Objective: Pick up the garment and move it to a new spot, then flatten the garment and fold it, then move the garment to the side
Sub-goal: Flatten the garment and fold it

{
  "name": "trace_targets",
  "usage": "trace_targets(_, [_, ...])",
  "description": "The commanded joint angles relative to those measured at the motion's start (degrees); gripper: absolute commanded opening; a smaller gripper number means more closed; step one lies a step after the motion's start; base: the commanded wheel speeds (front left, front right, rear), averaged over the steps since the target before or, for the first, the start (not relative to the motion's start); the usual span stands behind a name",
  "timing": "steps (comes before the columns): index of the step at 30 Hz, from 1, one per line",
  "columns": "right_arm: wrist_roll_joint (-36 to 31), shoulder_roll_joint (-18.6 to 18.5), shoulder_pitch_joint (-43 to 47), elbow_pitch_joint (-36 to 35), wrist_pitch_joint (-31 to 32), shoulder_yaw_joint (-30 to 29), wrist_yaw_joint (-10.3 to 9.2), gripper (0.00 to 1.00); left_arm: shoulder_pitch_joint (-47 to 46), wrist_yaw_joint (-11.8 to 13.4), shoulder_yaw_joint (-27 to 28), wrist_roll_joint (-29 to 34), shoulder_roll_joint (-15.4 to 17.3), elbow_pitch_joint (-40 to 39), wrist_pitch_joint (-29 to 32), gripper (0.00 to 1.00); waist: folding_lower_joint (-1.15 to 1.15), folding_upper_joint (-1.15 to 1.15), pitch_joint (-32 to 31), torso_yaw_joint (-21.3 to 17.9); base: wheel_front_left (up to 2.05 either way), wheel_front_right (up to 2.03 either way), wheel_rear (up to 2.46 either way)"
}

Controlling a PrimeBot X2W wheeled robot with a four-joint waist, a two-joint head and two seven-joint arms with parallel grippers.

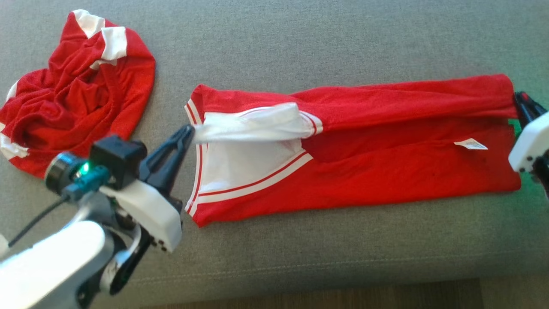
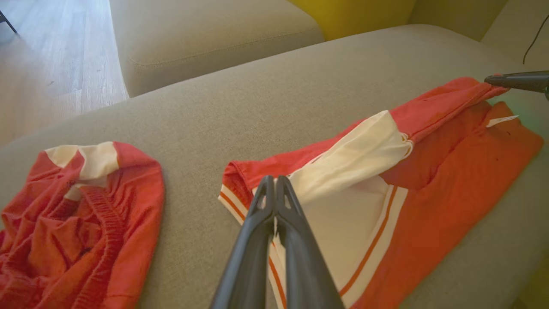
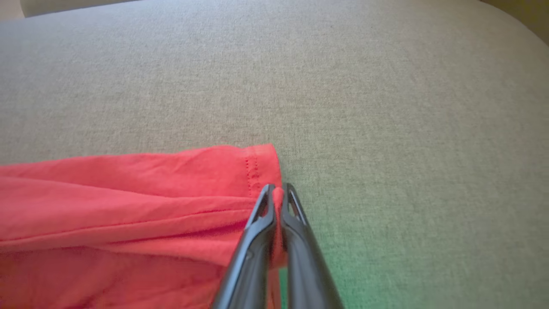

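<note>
Now: folding garment (image 1: 356, 180) on sofa (image 1: 300, 43).
Left jaws: clamped on white edge (image 1: 253, 124).
Right jaws: clamped on red hem (image 3: 257, 167).
Next: probably lay both edges across evenly.

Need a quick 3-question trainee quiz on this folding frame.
1. True or false: the right gripper stands open, clear of the garment.
2. The left gripper is shut on: A) the garment's white fabric B) a towel C) nothing.
3. In the head view, the crumpled red garment lies on which side of the flat one?
Key: 1 false, it pinches the red hem; 2 A; 3 left, apart.
</note>
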Motion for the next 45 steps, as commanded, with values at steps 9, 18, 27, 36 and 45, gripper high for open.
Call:
trace_targets(9, [-1.66,1.58,7.18,-12.02,6.14,-0.21,-0.03,0.0,1.9,0.05,0.13,-0.68,-1.21,1.74,-1.8,0.0,0.0,0.0,0.04,-0.1,0.0,0.0,0.0])
trace_targets(18, [-3.07,2.67,9.42,-14.07,7.38,-0.62,-0.03,0.0,3.24,-1.18,-0.84,-0.71,-5.06,8.84,-5.1,0.0,0.0,0.0,-1.63,-0.39,0.0,0.0,0.0])
trace_targets(27, [-4.01,3.49,11.13,-14.33,7.81,-1.28,-0.03,1.0,4.33,-1.02,-0.96,-1.77,-5.71,10.34,-5.33,0.62,0.0,0.0,-3.4,-0.65,0.0,0.0,0.0])
trace_targets(36, [-4.61,7.12,13.45,-15.1,4.25,-4.42,-0.03,1.0,7.49,3.52,0.0,-1.12,-8.64,11.17,-8.93,1.0,0.0,0.0,-8.03,-0.85,0.0,0.0,0.0])
trace_targets(45, [-4.81,12.44,13.74,-8.04,1.5,-10.15,-0.03,1.0,14.33,10.95,2.53,5.37,-14.49,11.88,-11.71,1.0,0.0,0.0,-14.85,-1.44,0.0,0.0,0.0])
